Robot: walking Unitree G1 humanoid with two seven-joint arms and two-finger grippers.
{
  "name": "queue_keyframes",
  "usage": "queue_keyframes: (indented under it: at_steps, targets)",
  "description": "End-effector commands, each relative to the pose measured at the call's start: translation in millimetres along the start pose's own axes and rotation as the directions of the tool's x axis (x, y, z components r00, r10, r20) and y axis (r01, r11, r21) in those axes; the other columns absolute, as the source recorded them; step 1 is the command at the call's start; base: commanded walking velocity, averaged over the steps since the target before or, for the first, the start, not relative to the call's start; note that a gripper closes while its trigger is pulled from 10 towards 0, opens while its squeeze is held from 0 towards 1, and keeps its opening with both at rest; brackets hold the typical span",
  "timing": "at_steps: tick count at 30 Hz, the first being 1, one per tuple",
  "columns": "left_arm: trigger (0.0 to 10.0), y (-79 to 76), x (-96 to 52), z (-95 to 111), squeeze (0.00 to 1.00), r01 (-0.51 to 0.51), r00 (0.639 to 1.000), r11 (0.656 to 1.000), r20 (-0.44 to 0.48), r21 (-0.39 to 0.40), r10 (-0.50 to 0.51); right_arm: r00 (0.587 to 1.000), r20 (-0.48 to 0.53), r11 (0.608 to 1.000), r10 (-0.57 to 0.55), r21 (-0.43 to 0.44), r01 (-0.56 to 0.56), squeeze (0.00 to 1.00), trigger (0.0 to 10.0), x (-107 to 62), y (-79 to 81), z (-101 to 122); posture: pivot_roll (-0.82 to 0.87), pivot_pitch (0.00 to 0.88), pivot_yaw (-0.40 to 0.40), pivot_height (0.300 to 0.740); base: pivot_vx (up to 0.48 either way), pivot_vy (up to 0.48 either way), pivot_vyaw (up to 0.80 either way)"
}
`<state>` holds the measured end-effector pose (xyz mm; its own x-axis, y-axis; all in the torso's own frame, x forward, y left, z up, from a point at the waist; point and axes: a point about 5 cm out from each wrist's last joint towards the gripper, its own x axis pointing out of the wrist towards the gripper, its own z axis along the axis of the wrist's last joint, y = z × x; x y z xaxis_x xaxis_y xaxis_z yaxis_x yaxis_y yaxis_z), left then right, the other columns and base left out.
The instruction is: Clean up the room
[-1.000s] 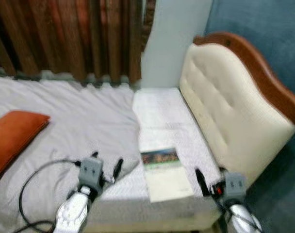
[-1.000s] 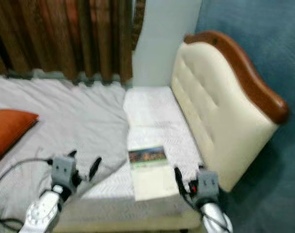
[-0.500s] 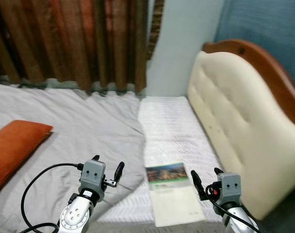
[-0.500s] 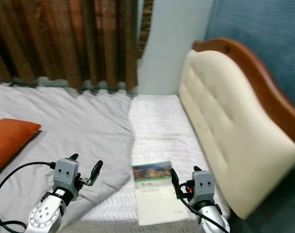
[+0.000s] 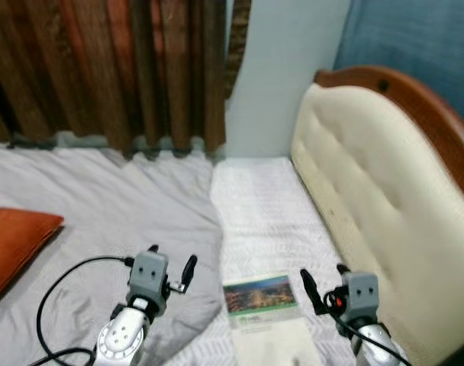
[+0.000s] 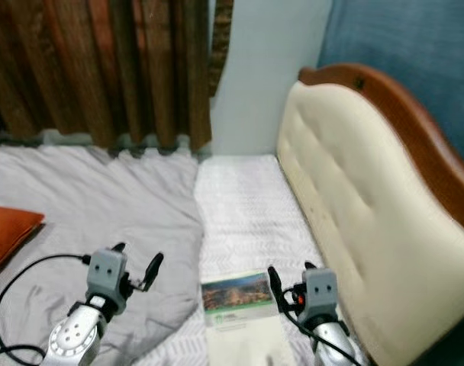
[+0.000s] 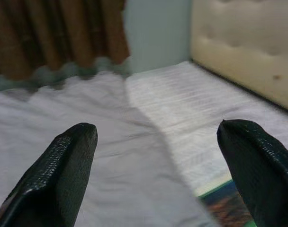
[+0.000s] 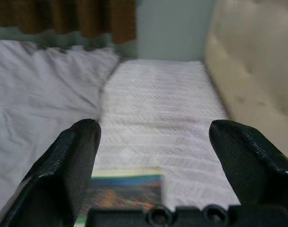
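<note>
Left eye view: both tools, left (image 5: 171,268) and right (image 5: 324,280), spread apart, flank a thin photo-covered booklet (image 5: 264,314) on the bed (image 5: 262,206); its flatness risks a slipped pinch.

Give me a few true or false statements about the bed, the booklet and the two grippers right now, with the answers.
1. The booklet lies on the bed between the two grippers. True.
2. The left gripper is shut on the booklet. False: its fingers are open and hold nothing.
3. An orange pillow lies on the grey sheet to the robot's left. True.
4. The right gripper is open. True.
5. The cream headboard stands on the robot's left. False: it is on the right.
</note>
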<state>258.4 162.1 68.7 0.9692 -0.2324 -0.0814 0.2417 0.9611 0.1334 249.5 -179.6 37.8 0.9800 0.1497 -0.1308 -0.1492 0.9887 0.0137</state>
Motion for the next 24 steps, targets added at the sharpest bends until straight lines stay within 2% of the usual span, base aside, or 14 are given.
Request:
queue_keyframes:
  at_steps: [1,10,15,17,18,20,22,24]
  targets:
    - [10.0,3.6,0.6,0,0.00,-0.018,1.000,1.000,-0.006,0.013,0.018,1.000,0.006,1.000,0.016,0.001,-0.016,0.00,10.0,2.4,2.7,2,0.03,0.000,-0.094,0.740,0.322,-0.349,0.00]
    - [10.0,12.0,0.7,-3,0.00,-0.040,0.999,0.999,-0.023,0.023,0.040,1.000,-0.021,1.000,0.007,0.014,-0.007,0.00,10.0,6.3,1.7,-2,0.03,0.000,-0.088,0.740,0.379,-0.290,0.00]
    - [10.0,20.5,1.2,-1,0.00,-0.042,0.999,0.997,-0.019,0.071,0.043,0.998,-0.069,0.996,-0.001,0.086,0.006,0.00,10.0,19.1,7.7,-6,0.04,0.000,-0.087,0.740,0.000,0.000,0.00]
    - [10.0,25.3,1.8,3,0.00,-0.021,1.000,0.996,-0.008,0.082,0.021,0.997,-0.080,0.991,0.016,0.134,-0.005,0.00,10.0,37.9,18.6,-3,0.05,0.046,-0.078,0.740,0.000,0.000,0.00]
    - [10.0,24.3,-0.4,5,0.00,-0.004,1.000,0.997,-0.001,0.076,0.004,0.996,-0.082,0.991,0.028,0.136,-0.017,0.00,10.0,41.7,22.9,-2,0.06,0.076,-0.074,0.740,0.000,0.000,0.00]
    - [10.0,23.2,-2.1,6,0.00,0.007,1.000,0.997,0.003,0.071,-0.007,0.996,-0.083,0.991,0.036,0.135,-0.024,0.00,10.0,43.6,25.4,-2,0.06,0.076,-0.074,0.740,0.000,0.000,0.00]
    - [10.0,10.9,-15.6,15,0.00,0.106,0.994,0.993,0.019,0.053,-0.107,0.994,-0.096,0.987,0.046,0.158,-0.030,0.00,10.0,48.5,33.3,-2,0.09,0.204,-0.070,0.740,0.000,0.000,0.00]
    - [10.0,-2.8,-29.8,23,0.00,0.210,0.977,0.977,0.018,0.032,-0.210,0.992,-0.117,0.983,0.056,0.179,-0.034,0.00,10.0,53.0,41.2,-3,0.11,0.266,-0.069,0.740,0.000,0.000,0.00]
